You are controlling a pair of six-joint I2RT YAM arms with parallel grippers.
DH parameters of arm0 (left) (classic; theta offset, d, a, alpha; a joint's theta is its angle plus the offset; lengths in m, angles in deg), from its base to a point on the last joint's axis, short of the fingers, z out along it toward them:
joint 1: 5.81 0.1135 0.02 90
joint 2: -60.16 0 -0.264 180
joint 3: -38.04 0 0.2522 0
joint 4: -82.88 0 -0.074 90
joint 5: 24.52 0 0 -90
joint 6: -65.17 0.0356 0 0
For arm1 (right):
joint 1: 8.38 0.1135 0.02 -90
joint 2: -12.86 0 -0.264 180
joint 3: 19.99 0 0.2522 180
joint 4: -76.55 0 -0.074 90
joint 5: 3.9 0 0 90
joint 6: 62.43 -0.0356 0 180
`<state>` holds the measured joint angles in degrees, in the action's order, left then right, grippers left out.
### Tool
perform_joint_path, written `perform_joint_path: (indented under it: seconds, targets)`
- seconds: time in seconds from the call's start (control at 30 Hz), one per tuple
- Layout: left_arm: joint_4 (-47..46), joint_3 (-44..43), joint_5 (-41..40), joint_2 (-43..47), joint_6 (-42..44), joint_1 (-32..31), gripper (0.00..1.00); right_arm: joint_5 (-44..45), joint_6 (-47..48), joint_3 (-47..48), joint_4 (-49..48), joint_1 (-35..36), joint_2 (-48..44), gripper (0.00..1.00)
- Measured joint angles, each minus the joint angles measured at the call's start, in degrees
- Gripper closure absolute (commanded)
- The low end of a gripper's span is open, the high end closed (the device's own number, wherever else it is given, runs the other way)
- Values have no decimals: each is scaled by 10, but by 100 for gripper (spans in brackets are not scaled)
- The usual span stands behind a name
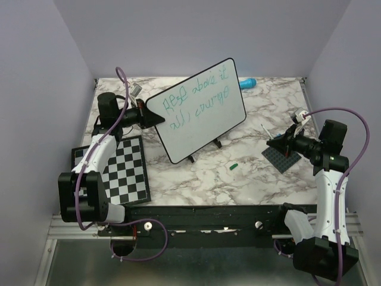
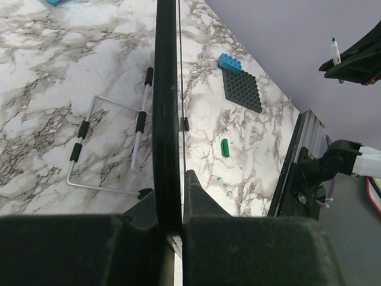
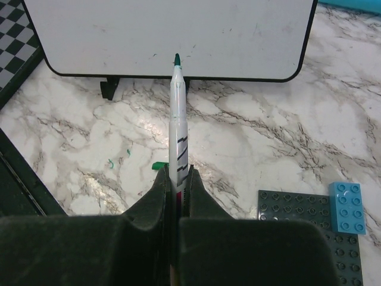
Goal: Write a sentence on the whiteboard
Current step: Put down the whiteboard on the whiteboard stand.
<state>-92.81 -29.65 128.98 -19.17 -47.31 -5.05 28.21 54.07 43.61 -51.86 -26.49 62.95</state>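
The whiteboard [image 1: 202, 122] is held tilted above small black feet in the middle of the table. The sentence [image 1: 196, 98] runs across it in two lines of green scribble. My left gripper [image 1: 149, 117] is shut on the board's left edge. In the left wrist view the black rim [image 2: 166, 107] runs straight up between the closed fingers of this gripper [image 2: 178, 182]. My right gripper [image 1: 287, 141] is off to the right of the board, apart from it. It [image 3: 177, 174] is shut on a white marker [image 3: 177, 113] whose green tip points at the board's lower edge [image 3: 172, 76].
A green cap [image 1: 234, 165] lies on the marble in front of the board. A dark grey stud plate [image 1: 280, 158] with a blue brick [image 3: 348, 207] lies under the right gripper. A checkerboard [image 1: 122, 173] lies front left. A blue object [image 1: 247, 83] sits at the back. A wire stand [image 2: 89, 149] lies behind the board.
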Motion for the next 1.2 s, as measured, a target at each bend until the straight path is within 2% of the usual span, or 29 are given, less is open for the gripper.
perform_joint_path:
  seconds: [0.53, 0.87, 1.07, 1.2]
  targets:
    - [99, -11, 11, -18, 75, 23, 100, -6, 6, 0, 2, 0, 0, 100]
    - [114, -16, 9, -19, 139, 23, 100, -14, 14, 0, 16, 0, 0, 99]
    - [182, -88, 21, -62, 159, 22, 100, -18, 20, 0, 22, 0, 0, 99]
    - [206, -104, 22, -67, 162, 23, 100, -19, 21, 0, 22, 0, 0, 99]
